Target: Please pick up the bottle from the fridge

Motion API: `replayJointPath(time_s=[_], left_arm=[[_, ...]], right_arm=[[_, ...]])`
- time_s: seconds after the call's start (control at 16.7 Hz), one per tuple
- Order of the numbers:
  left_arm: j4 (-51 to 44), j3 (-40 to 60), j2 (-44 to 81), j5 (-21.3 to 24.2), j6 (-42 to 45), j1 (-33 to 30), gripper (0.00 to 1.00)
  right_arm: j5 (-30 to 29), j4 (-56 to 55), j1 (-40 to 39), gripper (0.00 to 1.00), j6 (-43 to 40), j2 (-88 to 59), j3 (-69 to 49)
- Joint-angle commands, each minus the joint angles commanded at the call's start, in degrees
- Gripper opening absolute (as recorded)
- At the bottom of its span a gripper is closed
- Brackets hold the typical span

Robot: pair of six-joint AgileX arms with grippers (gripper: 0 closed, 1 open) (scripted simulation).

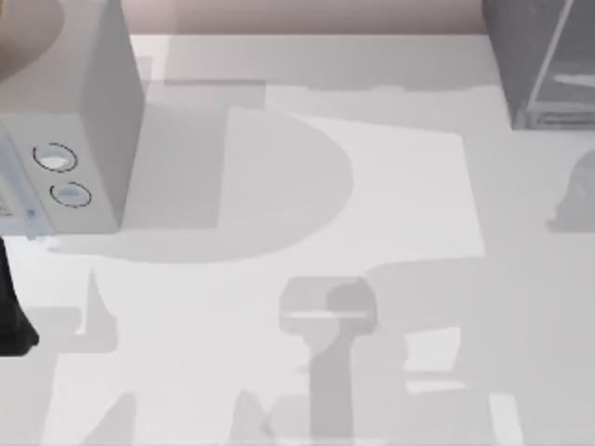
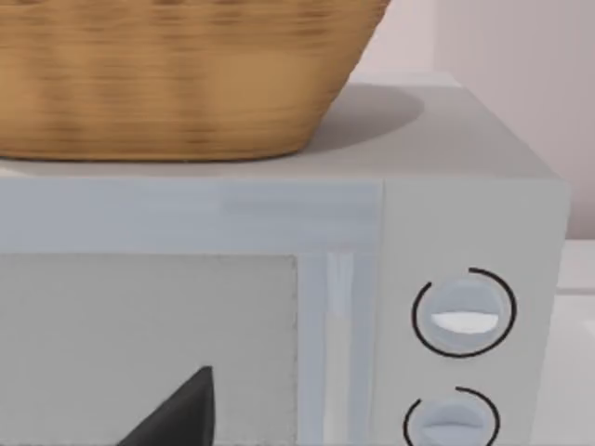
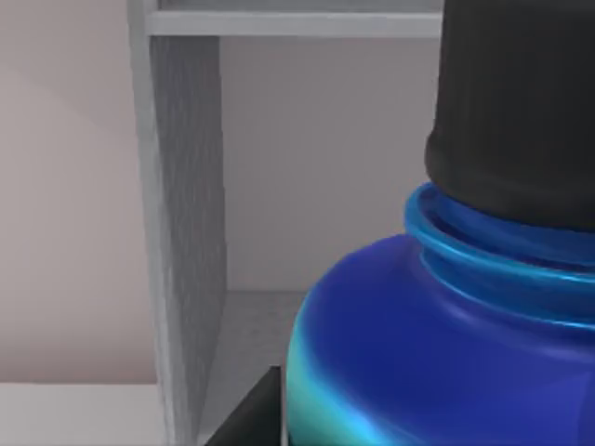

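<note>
Right wrist view: bottle (image 3: 446, 362) stands very close to the camera, in front of the fridge's opening. Body blue, glossy, rounded; judged rigid, light, likely slippery on the curve. Black ribbed cap (image 3: 516, 111) or the ringed neck below it looks the surer hold. Right gripper: open or closed cannot tell, contact not confirmed. Left arm idle, facing the light grey box (image 2: 465, 214) under a basket (image 2: 177, 74)

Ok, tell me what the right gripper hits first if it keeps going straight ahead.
Probably the bottle: the right wrist view has its blue body and black cap right in front, with the fridge wall and shelf behind. How much gap is left is unclear.
</note>
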State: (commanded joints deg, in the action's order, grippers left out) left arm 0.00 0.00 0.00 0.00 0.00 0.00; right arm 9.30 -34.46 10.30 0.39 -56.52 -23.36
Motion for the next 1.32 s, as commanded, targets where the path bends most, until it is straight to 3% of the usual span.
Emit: replayJointPath(time_s=[0.3, 0.6, 0.84, 1.32], left_arm=[[0.0, 0.0, 0.0, 0.0, 0.0, 0.0, 1.0], [0.0, 0.0, 0.0, 0.0, 0.0, 0.0, 1.0], [0.0, 0.0, 0.0, 0.0, 0.0, 0.0, 1.0], [0.0, 0.0, 0.0, 0.0, 0.0, 0.0, 1.0]], right_arm=[[-3.9, 16.7, -4.3, 0.0, 0.1, 31.2, 10.9], [-7.7, 30.1, -8.6, 0.0, -0.2, 51.1, 20.1], [-9.3, 34.5, -10.3, 0.0, -0.4, 56.5, 23.4], [-10.9, 31.9, -12.0, 0.0, -0.6, 53.2, 21.2]])
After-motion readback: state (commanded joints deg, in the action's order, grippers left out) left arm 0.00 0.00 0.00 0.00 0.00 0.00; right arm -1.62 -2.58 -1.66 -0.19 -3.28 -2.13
